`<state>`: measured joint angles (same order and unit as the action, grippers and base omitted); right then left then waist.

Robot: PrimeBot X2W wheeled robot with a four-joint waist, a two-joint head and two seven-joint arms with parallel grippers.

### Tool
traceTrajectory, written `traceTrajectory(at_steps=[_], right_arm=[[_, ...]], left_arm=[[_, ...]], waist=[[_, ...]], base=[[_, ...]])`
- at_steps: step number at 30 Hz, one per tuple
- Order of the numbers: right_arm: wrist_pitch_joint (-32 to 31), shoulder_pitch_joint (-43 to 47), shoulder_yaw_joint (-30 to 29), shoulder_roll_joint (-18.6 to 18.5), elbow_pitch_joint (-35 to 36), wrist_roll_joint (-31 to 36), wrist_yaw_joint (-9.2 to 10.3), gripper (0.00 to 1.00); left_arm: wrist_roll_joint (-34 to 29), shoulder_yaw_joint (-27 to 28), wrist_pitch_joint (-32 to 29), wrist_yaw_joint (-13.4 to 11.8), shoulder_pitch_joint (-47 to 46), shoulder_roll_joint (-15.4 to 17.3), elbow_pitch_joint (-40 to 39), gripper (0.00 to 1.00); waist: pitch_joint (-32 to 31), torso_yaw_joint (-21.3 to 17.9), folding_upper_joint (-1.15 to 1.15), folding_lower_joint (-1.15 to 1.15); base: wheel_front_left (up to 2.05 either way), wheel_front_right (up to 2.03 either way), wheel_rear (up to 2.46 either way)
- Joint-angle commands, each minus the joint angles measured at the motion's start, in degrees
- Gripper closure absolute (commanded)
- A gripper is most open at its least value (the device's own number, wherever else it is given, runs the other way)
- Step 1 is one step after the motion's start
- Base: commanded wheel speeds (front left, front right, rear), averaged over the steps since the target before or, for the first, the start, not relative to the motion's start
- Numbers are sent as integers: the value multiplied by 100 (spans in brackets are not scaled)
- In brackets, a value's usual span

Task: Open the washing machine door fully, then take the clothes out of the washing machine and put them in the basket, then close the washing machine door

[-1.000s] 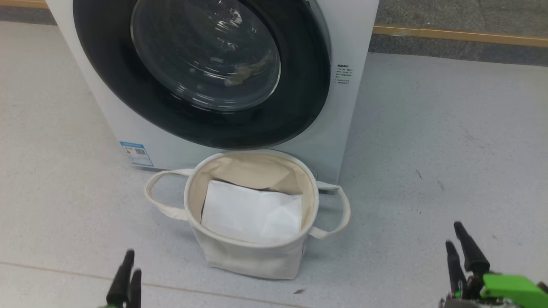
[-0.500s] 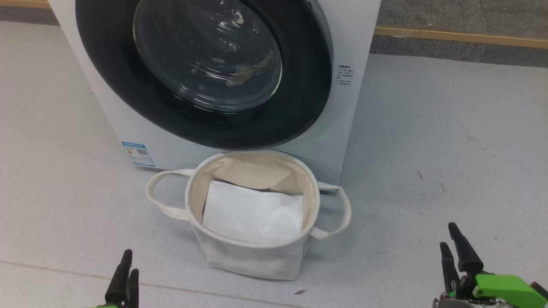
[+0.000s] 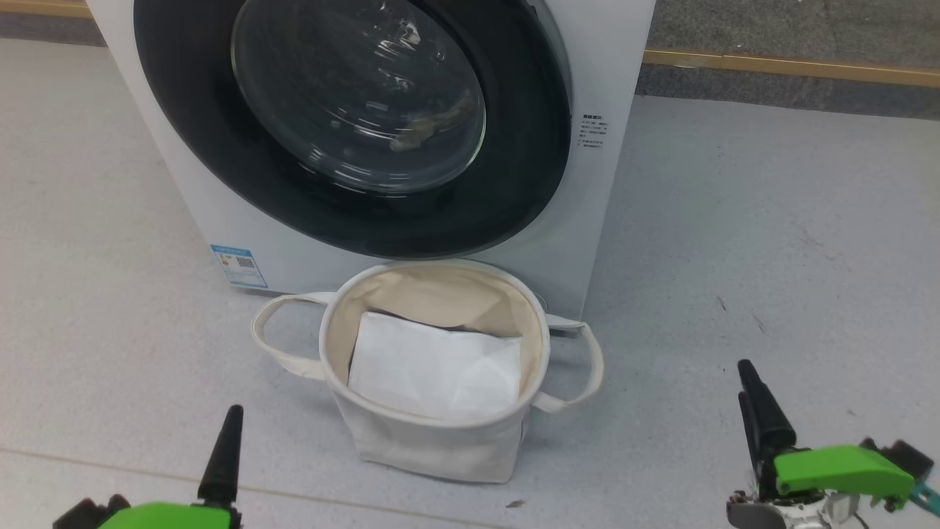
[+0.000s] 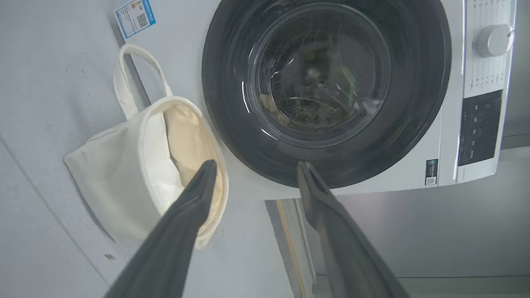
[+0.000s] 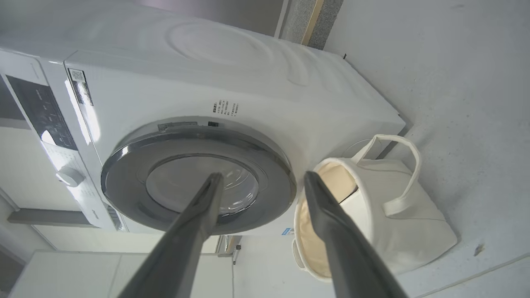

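The washing machine (image 3: 609, 66) stands at the back, and its washing machine door (image 3: 514, 184) with the black rim and glass bowl lies flush against the front. Behind the glass shows a tan scrap of the clothes (image 3: 426, 132), seen too in the left wrist view (image 4: 269, 105). Right before the machine sits the cream basket (image 3: 433, 448). My left gripper (image 3: 228, 433) hovers low at its left, open and empty, fingers spread in the wrist view (image 4: 256, 165). At the basket's right my right gripper (image 3: 749, 382) is open and empty as well (image 5: 263, 177).
A folded white sheet (image 3: 433, 367) lies in the basket. A blue label sticker (image 3: 239, 266) marks the machine's lower corner, and a knob (image 4: 492, 39) and dark panel sit along its top. Grey floor spreads left and right; a wooden strip (image 3: 793, 65) runs along the back.
Both grippers have risen a little in the head view, more of their green bodies showing. The left one now shows a single finger edge-on. The picture has shifted slightly.
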<state>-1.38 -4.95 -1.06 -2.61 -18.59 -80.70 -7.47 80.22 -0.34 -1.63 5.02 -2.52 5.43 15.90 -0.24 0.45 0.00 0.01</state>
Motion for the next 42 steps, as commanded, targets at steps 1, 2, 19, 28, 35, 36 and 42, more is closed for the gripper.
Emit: traceTrajectory(at_steps=[1,2,19,28,35,36,42], right_arm=[[75,-375,72,-112,227,245,-1,0],[92,-380,96,-101,223,430,-1,0],[329,-447,306,6,375,2220,-1,0],[446,-536,498,6,450,2815,-1,0],[550,-611,640,3,517,3242,-1,0],[566,-622,651,3,523,3312,-1,0],[664,-681,703,0,564,3699,-1,0]], left_arm=[[-219,8,68,-18,-306,172,-239,0],[-362,-45,93,-47,-314,199,-244,0],[-1890,-467,404,-246,-473,432,-357,0],[-2500,-580,555,-281,-552,528,-473,0],[-2857,-608,671,-368,-614,599,-459,0],[-2908,-609,688,-388,-628,614,-447,0],[-3234,-657,789,-480,-717,686,-423,0]], waist=[[-2,0,0,-1],[-3,0,0,-1],[7,29,0,-1],[-4,59,0,-1],[-15,64,0,-1],[-15,64,0,-1],[-14,68,0,-1]], base=[[0,0,0],[0,0,0],[0,0,0],[0,0,0],[0,0,0],[0,0,0],[0,0,0]])
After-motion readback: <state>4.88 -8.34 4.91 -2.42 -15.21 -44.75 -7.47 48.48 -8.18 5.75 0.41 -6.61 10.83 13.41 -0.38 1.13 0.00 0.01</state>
